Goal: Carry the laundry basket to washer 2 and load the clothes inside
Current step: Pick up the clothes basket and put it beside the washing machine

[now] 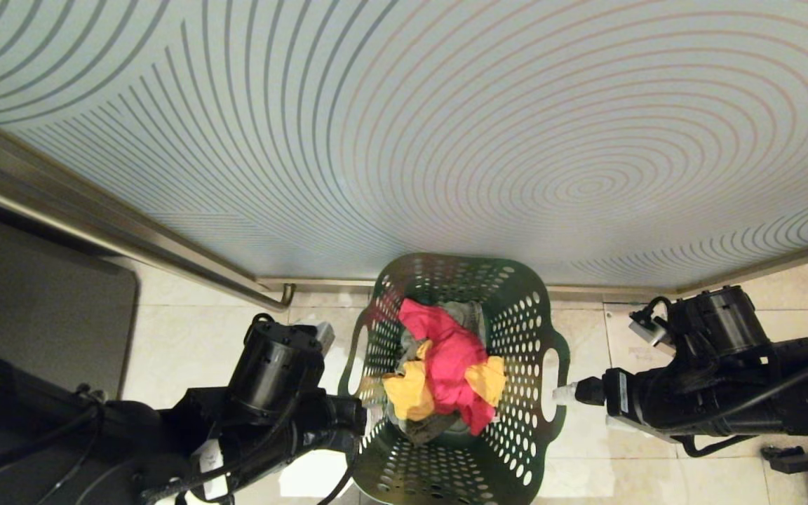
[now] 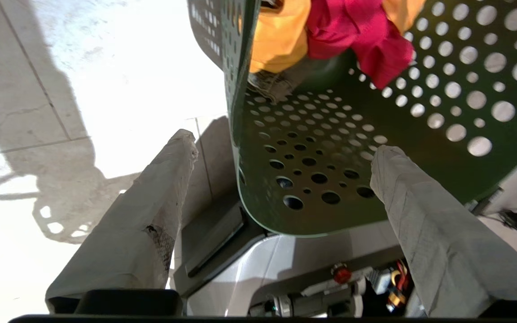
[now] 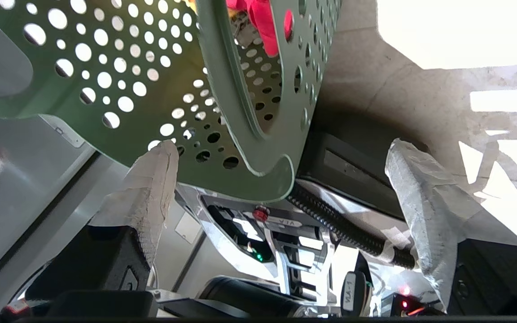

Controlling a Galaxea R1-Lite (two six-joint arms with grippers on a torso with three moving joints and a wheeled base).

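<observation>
Green plastic, the laundry basket stands on the tiled floor beside the patterned wall. Left tool and right tool gape wide at its sides, holding nothing. Next, I judge, comes lifting the basket.

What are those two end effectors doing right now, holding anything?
Left end effector: open, straddling the dark green perforated plastic laundry basket wall, holding nothing.
Right end effector: open around the basket rim, holding nothing.

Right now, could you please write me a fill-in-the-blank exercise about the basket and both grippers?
1. The laundry basket stands on the ____ floor.
2. Above the yellow cloth lies a ____ cloth.
3. Both the left gripper and the right gripper are ____.
Missing words: tiled; red; open
</observation>
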